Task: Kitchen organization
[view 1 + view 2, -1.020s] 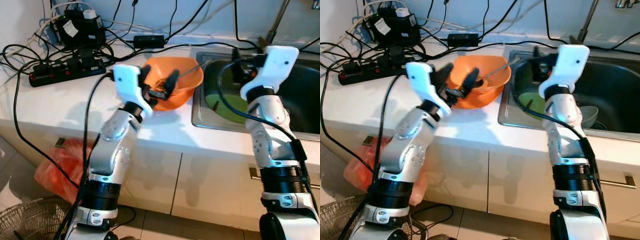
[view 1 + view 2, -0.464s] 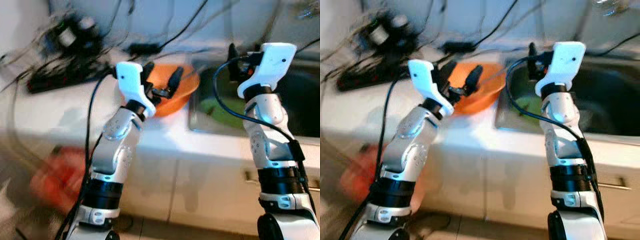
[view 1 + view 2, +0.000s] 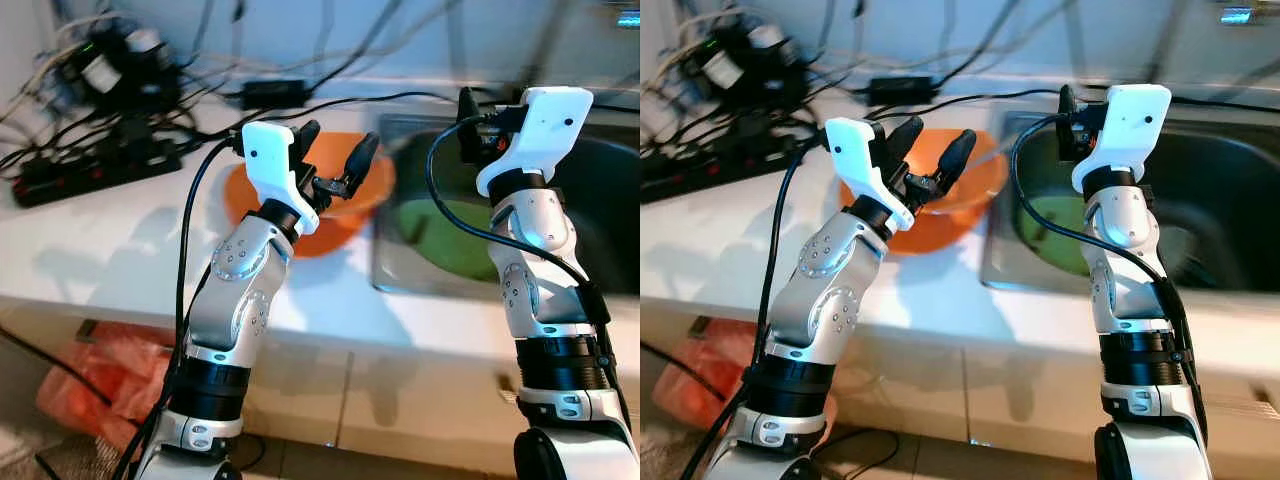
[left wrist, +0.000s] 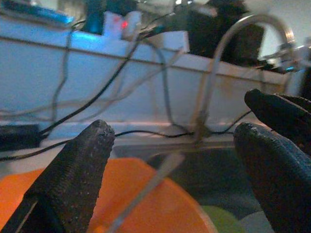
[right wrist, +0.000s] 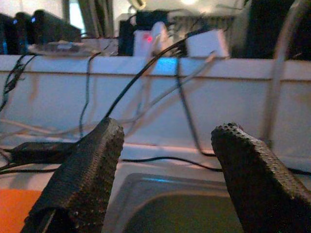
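Blurred counter (image 3: 120, 230): left gripper (image 3: 335, 160) spread, partly hiding orange bowl (image 3: 340, 215).

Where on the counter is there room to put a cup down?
The white counter is bare in front, between the power strip with its cables at the back and the orange bowl. The strip between bowl and sink is narrow. The back left corner is crowded with plugs and wires, and the sink holds a green dish.

no readable text, labels, or numbers anywhere
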